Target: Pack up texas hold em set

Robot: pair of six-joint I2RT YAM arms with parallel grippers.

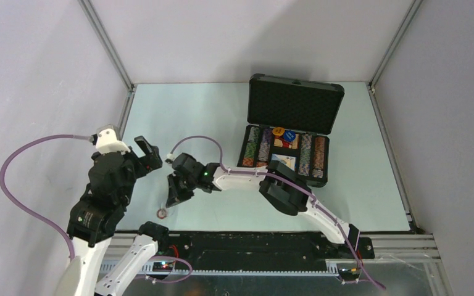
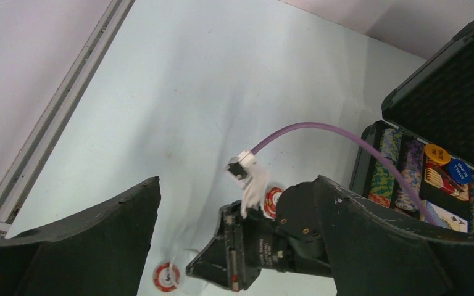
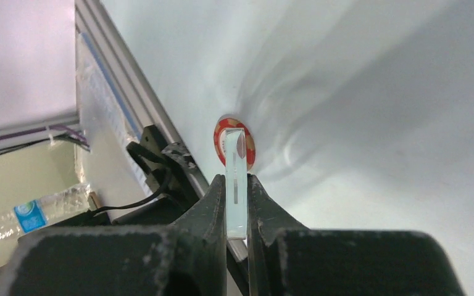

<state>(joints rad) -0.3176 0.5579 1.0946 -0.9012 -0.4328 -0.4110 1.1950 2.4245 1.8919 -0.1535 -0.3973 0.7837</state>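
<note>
The right tool (image 3: pixel 237 182) is closed on a thin clear piece (image 3: pixel 236 203), seen edge-on between its fingers; what the piece is cannot be told. Just past the tool's tips, a small red-white round chip (image 3: pixel 250 153) lies flat on the tabletop (image 3: pixel 370 111), and the clear piece's far end stands right in front of it. Whether the two touch is unclear.

The left tool (image 1: pixel 150 154) is wide open and holds nothing. It hangs near the right tool, with that tool ahead of its spread fingers (image 2: pixel 123 213).

Well behind the right tool, past its wrist and forearm, the black case (image 1: pixel 296 105) stands open with its foam-lined lid upright. The multicoloured chip rows (image 1: pixel 258 148) sit inside it.
</note>
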